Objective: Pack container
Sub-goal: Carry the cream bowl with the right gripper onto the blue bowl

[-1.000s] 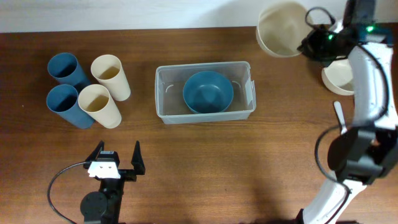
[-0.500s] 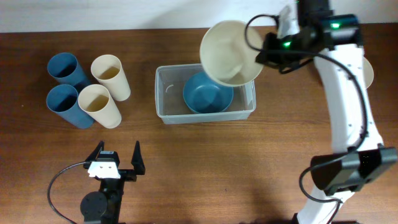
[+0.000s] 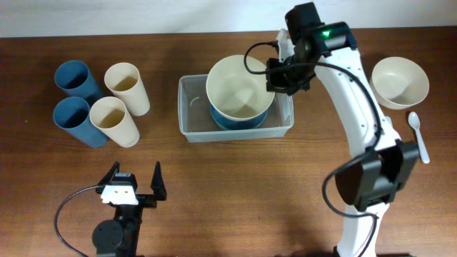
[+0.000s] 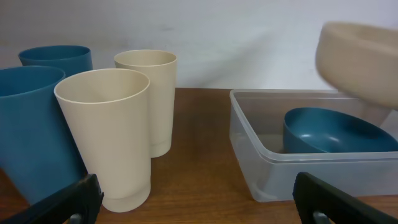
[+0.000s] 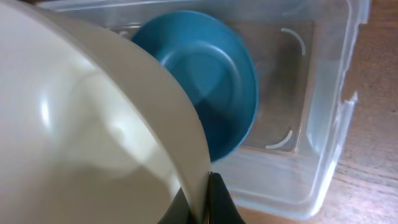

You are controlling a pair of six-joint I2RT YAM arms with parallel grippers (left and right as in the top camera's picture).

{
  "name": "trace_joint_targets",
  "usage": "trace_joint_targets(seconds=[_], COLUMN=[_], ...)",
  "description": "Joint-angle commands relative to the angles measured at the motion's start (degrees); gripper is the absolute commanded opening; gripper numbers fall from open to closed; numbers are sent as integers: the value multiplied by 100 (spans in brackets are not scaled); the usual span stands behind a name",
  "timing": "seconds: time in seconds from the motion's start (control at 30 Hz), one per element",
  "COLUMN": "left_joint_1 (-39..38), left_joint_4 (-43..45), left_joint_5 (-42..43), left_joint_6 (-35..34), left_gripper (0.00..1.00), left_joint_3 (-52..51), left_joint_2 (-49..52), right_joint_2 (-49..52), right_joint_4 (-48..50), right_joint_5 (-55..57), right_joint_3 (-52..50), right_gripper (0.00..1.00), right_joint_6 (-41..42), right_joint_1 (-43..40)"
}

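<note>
Blue bowl (image 5: 211,81) is mostly hidden from overhead, because a tilted cream bowl (image 3: 239,88) hangs right over it. It sits inside the container (image 3: 191,107) (clear bin on the table). Right gripper (image 3: 280,75) reaches over the container, pinched tight on the cream bowl's rim. Left gripper (image 3: 136,171), well in front of the container, has its fingers spread wide and holds nothing.

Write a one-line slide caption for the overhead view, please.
Right hand holds a cream bowl over the blue bowl in the container; left hand rests open.
</note>
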Motion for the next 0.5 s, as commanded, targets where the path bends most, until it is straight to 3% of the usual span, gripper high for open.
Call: trace_joint_targets(seconds=[0.0, 0.47], left_joint_1=[-28, -28], left_joint_4=[-26, -26], left_joint_5=[-20, -20], left_joint_6=[92, 92], left_gripper=[100, 100], left_joint_3=[-20, -20], left_joint_2=[-50, -50], right_joint_2=[308, 815], right_joint_4=[111, 348], right_joint_5=[59, 59], right_joint_3=[-42, -42], right_gripper=[4, 4], right_joint_6=[-52, -35], right_joint_1=[0, 0])
